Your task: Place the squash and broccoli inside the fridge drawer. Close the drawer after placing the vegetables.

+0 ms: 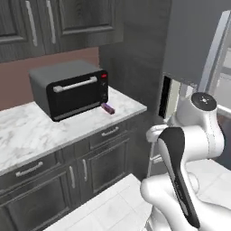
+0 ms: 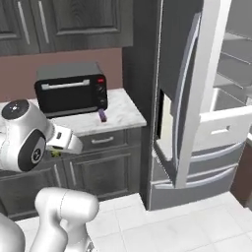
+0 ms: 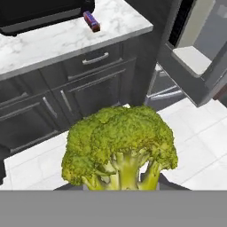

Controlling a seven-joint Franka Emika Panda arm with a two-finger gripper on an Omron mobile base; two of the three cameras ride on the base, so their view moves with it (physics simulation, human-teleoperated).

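The gripper is closed on the broccoli, which sits between its tips; the grip seems to be on the pale stem (the head hides the contact). The danger: a thin hold may let it slip during the swing toward the fridge drawer, far off to the right, or it may knock the open fridge door. No readable writing, also not on the purple bar ahead.

The knobbly, matt yellow-green broccoli looks rough; the white veined marble tabletop is smooth, and the black toaster oven faintly glossy.
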